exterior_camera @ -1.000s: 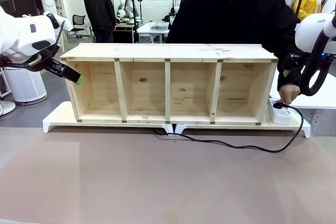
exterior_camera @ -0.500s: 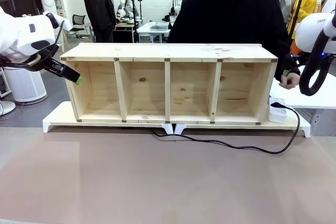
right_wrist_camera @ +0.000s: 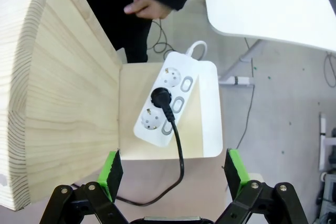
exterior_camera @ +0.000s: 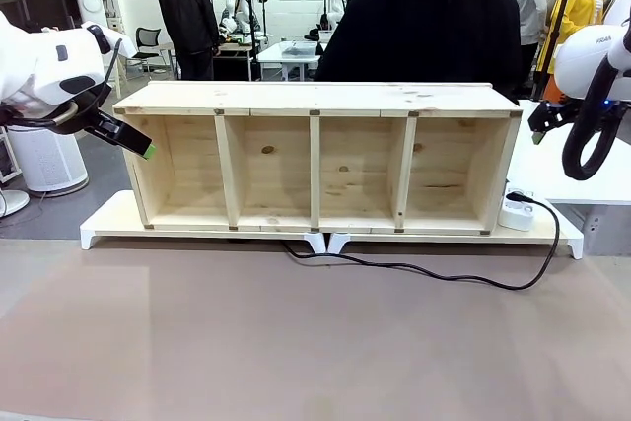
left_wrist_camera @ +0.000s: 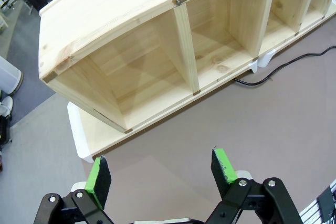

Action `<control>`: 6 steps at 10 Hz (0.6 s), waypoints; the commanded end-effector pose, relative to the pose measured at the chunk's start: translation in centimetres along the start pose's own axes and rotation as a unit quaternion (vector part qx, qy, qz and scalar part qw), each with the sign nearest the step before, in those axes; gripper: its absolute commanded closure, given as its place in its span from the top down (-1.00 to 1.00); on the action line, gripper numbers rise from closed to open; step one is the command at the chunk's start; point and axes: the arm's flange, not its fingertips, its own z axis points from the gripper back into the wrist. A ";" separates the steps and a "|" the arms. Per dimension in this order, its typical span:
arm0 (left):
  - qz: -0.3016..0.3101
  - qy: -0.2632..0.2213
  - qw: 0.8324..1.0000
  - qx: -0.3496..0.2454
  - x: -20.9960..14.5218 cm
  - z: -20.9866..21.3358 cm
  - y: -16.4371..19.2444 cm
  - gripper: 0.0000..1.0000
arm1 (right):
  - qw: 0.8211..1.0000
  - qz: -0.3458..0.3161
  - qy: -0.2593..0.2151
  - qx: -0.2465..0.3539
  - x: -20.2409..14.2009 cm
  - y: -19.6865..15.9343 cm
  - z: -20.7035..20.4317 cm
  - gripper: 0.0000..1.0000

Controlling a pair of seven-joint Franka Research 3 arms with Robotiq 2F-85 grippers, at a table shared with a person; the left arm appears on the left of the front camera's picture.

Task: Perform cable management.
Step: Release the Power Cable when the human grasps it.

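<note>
Cable (exterior_camera: 434,271) lay across the near table, its plug (right_wrist_camera: 160,97) seated in the power strip (right_wrist_camera: 166,99) at the right end of the wooden shelf (exterior_camera: 315,155); we lost its left end under the shelf's base. Both the right gripper (right_wrist_camera: 174,174) and left gripper (left_wrist_camera: 163,174) hung spread, holding nothing. A person's hand (right_wrist_camera: 143,4) hovered beyond the strip.

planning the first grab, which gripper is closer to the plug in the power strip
Right. The right gripper hangs open above the plug in the power strip, beside the shelf's end. The left gripper is open at the shelf's opposite end, far away.
</note>
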 end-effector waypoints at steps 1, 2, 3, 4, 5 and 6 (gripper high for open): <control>-0.003 -0.001 1.000 0.002 0.0 -0.1 0.0 1.00 | 1.000 -0.002 0.000 0.000 0.0 -0.1 0.0 1.00; -0.003 -0.001 1.000 0.002 0.0 -0.1 0.0 1.00 | 1.000 -0.002 0.000 0.000 0.0 -0.1 0.0 1.00; -0.003 -0.001 1.000 0.002 0.0 -0.1 0.0 1.00 | 1.000 -0.002 0.000 0.000 0.0 -0.1 0.0 1.00; -0.003 -0.001 1.000 0.002 0.0 -0.1 0.0 1.00 | 1.000 -0.002 0.000 0.000 0.0 -0.1 0.0 1.00; -0.003 -0.001 1.000 0.002 0.0 -0.1 0.0 1.00 | 1.000 -0.002 0.000 0.000 0.0 -0.1 0.0 1.00; -0.003 -0.001 1.000 0.002 0.0 -0.1 0.0 1.00 | 1.000 -0.002 0.000 0.000 0.0 -0.1 0.0 1.00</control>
